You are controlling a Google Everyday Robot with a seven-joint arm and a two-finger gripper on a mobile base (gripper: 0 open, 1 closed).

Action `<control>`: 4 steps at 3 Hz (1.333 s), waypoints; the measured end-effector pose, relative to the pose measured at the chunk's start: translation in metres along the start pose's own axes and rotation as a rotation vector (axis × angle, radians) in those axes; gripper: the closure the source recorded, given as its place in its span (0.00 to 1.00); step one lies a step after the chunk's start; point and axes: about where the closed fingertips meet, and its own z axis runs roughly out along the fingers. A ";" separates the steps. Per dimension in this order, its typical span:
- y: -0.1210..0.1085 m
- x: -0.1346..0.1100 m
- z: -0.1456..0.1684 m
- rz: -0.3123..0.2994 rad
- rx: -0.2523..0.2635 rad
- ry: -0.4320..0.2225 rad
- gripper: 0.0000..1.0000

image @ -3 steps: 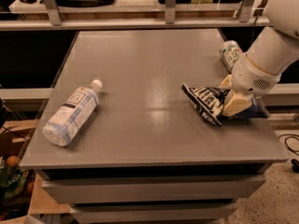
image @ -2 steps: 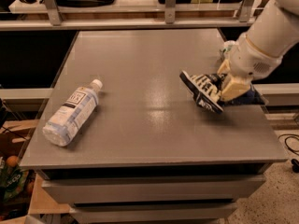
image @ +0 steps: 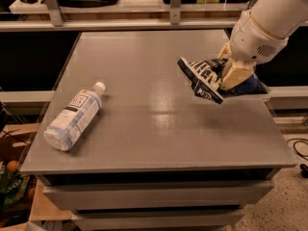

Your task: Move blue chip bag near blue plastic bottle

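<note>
The blue chip bag [image: 201, 79], dark navy with white lettering, hangs in the air above the right side of the grey table [image: 159, 129]. My gripper [image: 226, 76] is shut on the bag's middle, and the white arm reaches in from the upper right. The blue plastic bottle [image: 75, 116], clear pale blue with a white cap and label, lies on its side near the table's left edge, cap pointing to the back right. The bag is far to the right of the bottle.
A shelf rail with metal uprights [image: 53, 6] runs behind the table. Drawers [image: 154, 196] sit below the tabletop. Clutter lies on the floor at the lower left [image: 12, 186].
My gripper has lifted the chip bag off the table and carried it up and slightly left. The small can at the right is now hidden behind the arm. The bottle has not moved.
</note>
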 end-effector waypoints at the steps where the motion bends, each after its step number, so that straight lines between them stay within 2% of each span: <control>1: -0.002 -0.021 0.004 -0.073 -0.013 -0.007 1.00; 2: -0.004 -0.059 0.010 -0.202 -0.045 -0.014 1.00; 4: 0.022 -0.153 0.041 -0.508 -0.169 -0.063 1.00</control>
